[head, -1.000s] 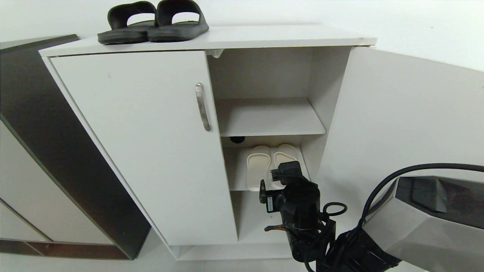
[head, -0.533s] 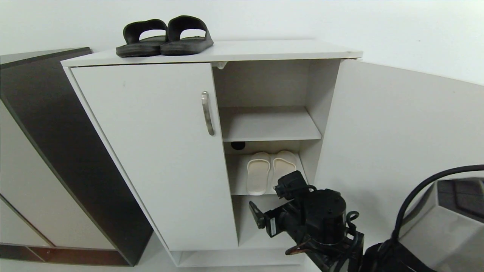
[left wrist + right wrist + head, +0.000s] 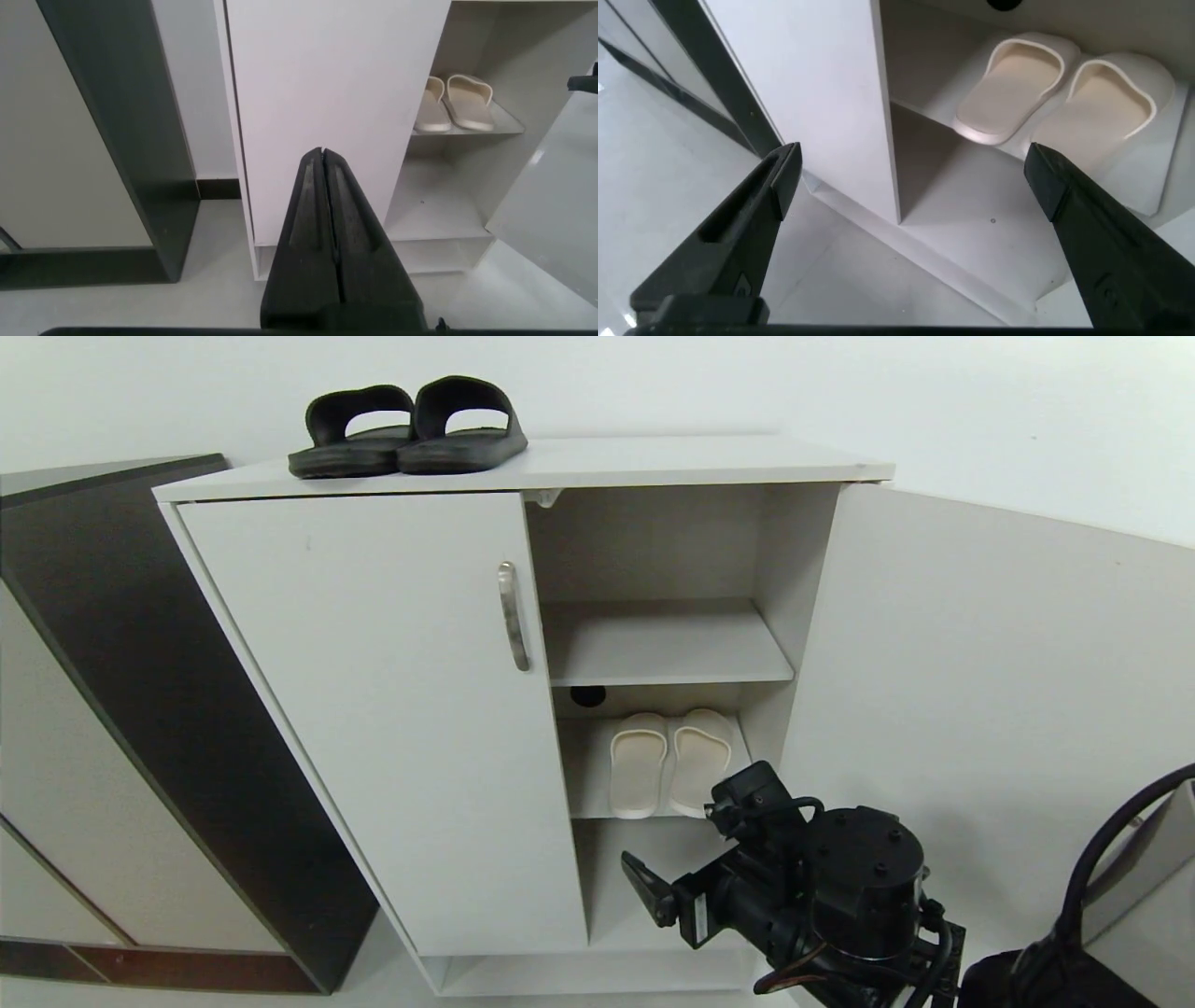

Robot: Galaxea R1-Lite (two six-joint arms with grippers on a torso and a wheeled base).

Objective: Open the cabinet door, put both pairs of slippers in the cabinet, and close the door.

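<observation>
Slippers, white pair [image 3: 667, 761]: side by side on the lower shelf [image 3: 583, 775] inside the cabinet [image 3: 653, 457], toes inward, on the side where the right door [image 3: 980, 691] stands swung open. Slippers, black pair [image 3: 406, 429]: side by side on the cabinet's top, at its left end, above the closed left door [image 3: 373, 709] with its metal handle [image 3: 512, 616]. Right claw [image 3: 695, 840]: released, fingers spread wide, empty, before the open compartment just below the white pair. Left claw [image 3: 322, 163]: clenched on nothing, facing the closed left door.
</observation>
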